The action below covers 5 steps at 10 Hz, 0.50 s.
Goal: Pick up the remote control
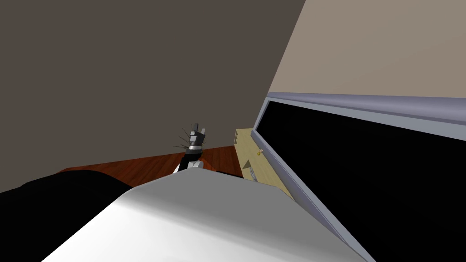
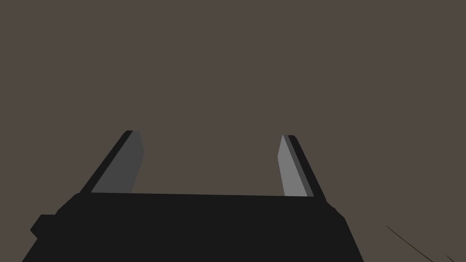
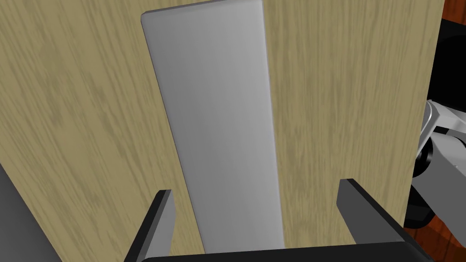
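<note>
The remote control [image 3: 218, 113] is a long, flat, plain grey slab lying on a pale wood top [image 3: 91, 113]. My right gripper [image 3: 255, 187] hangs close over its near end. The gripper is open, with one finger on each side of the slab, and neither finger touches it. The remote's far end reaches well past the fingertips. My left gripper [image 1: 196, 132] is raised in front of me before a dark brown-grey wall. It is open [image 2: 210, 134] and holds nothing.
A pale wood cabinet [image 1: 245, 157] stands to my right. A big black screen in a grey frame [image 1: 291, 177] stands on it. A red-brown wooden floor [image 1: 150, 163] runs to the dark wall [image 1: 136, 68]. The wood top's edge [image 3: 425, 113] is near the right finger.
</note>
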Motion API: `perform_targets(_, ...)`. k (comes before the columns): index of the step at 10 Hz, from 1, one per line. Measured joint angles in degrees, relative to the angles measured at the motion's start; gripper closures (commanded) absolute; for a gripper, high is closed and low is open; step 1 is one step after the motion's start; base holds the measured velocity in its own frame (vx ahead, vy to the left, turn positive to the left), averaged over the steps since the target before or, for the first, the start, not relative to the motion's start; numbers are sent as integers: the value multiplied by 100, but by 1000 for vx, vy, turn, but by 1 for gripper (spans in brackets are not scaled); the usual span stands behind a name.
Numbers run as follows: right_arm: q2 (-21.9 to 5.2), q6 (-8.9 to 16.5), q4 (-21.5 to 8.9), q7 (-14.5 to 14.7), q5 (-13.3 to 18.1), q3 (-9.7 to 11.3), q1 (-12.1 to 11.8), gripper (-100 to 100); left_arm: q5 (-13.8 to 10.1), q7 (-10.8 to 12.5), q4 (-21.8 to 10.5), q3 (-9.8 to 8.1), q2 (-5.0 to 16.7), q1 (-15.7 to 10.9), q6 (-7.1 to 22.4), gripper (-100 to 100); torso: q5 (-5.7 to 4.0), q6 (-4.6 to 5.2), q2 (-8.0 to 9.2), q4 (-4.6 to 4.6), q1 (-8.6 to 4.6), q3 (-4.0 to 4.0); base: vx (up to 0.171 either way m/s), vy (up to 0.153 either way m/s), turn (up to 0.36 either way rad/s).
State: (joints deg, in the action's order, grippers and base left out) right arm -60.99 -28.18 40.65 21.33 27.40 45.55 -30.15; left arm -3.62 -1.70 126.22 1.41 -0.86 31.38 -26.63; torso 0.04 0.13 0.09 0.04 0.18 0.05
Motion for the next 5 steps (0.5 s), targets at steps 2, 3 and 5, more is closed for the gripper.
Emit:
perform_targets(2,-2,2,4,-2,0,0,-1,-100,0,0,0,0,0,0,0,0,-1,0,2,1,-3,1,3,3,-9)
perform_targets(3,-3,3,5,-2,0,0,-1,-100,0,0,0,0,0,0,0,0,0,1,-1,0,1,0,8,8,-25)
perform_targets(5,94,60,-14,-11,21,17,20,-100,0,0,0,0,0,-1,0,0,-2,-2,5,1,-7,3,-21,-22,72)
